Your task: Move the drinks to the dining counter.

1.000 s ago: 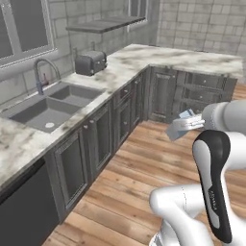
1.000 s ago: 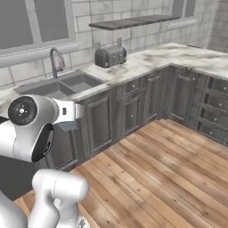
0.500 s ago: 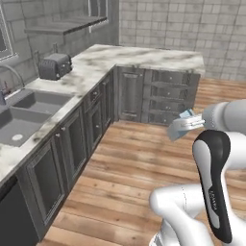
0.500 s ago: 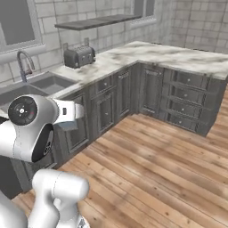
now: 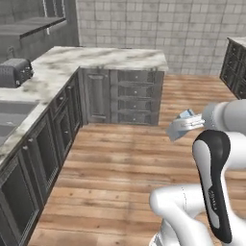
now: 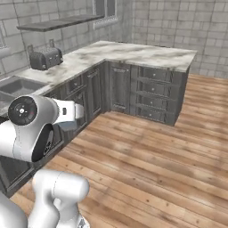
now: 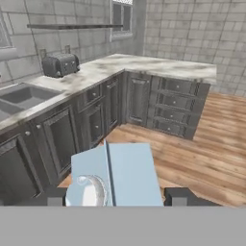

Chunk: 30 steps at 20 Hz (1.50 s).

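Observation:
One of the drinks, a light blue-grey carton with a gabled top, lies between my two dark fingertips in the hand view. My gripper is shut on it. From the left base view the carton hangs tilted in the air over the wooden floor, held by the gripper at the end of the white arm. The dining counter is out of view.
An L-shaped marble worktop over dark grey cabinets runs along the left, with a toaster and a sink. Its drawer front faces the wooden floor. Another dark cabinet stands at the far right.
The whole scene has slid left in both base views, so the base has turned right. The carton stays in the gripper, in the same place relative to the arm.

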Tool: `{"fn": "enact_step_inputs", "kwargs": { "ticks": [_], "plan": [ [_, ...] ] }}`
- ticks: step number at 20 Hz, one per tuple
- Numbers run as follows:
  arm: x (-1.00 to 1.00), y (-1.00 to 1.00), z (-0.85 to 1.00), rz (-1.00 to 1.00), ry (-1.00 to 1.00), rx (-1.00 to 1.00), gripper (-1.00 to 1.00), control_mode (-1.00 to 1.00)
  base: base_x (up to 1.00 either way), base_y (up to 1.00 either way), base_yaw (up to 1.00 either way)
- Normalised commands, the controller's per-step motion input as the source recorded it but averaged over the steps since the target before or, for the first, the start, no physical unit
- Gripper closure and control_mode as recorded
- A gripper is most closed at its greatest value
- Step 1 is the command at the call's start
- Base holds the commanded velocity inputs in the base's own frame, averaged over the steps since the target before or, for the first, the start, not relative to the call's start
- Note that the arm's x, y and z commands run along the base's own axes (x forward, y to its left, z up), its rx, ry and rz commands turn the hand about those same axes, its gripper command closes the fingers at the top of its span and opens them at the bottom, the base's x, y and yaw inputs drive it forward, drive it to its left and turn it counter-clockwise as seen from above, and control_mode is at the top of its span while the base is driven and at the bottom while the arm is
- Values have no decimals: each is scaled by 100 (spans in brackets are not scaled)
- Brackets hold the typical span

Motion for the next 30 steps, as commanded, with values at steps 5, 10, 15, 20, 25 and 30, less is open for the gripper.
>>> {"fn": "enact_step_inputs", "kwargs": {
  "ticks": [5,10,15,20,25,30],
  "plan": [
    [0,0,0,0,0,0,100,100,-1,-29,-35],
    [0,0,0,0,0,0,100,100,0,-26,-34],
    [0,0,0,0,0,0,100,100,0,-13,-31],
    [0,0,0,0,0,0,100,100,0,-4,-28],
    [0,0,0,0,0,0,100,100,11,3,-20],
    [0,0,0,0,0,0,100,100,42,16,-11]
  ]
}}
